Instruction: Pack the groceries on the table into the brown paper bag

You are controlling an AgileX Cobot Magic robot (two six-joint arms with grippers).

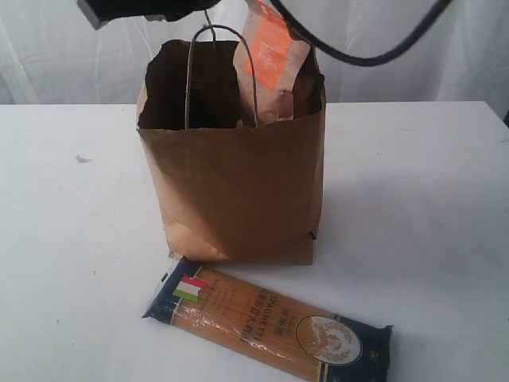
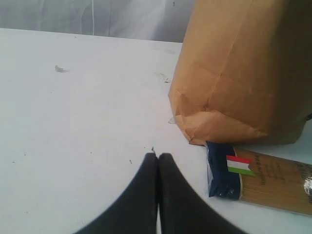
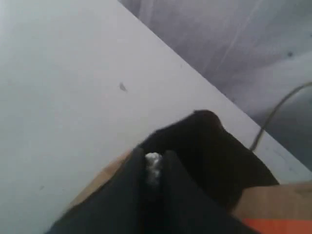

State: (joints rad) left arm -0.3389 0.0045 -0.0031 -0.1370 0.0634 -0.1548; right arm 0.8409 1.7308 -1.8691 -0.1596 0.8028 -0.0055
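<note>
Your left gripper (image 2: pixel 157 158) hangs low over the bare table (image 1: pixel 421 183), fingers pressed together on nothing. The long spaghetti pack (image 1: pixel 266 322) lies flat just to one side of it, blue flag-labelled end nearest the tips; that end sits at the foot of the brown paper bag (image 1: pixel 238 191), seemingly touching its lower corner. From there the pack's long axis slants toward the table edge closest to the exterior camera.

Your right gripper (image 3: pixel 153 163) is up over the bag's mouth, fingers drawn nearly together with a whitish speck (image 3: pixel 153 160) in the slit; what the speck is you cannot tell.

The left arm looks the nearer one; you would likely need to part its fingers and come down across the pack's width, clear of the bag.

Only the exterior view gives you the pack's full length and the brown-orange pouch (image 1: pixel 274 64) standing inside the bag, poking above its rim; it does not show the left gripper. The left wrist view shows only the pack's flag end.
</note>
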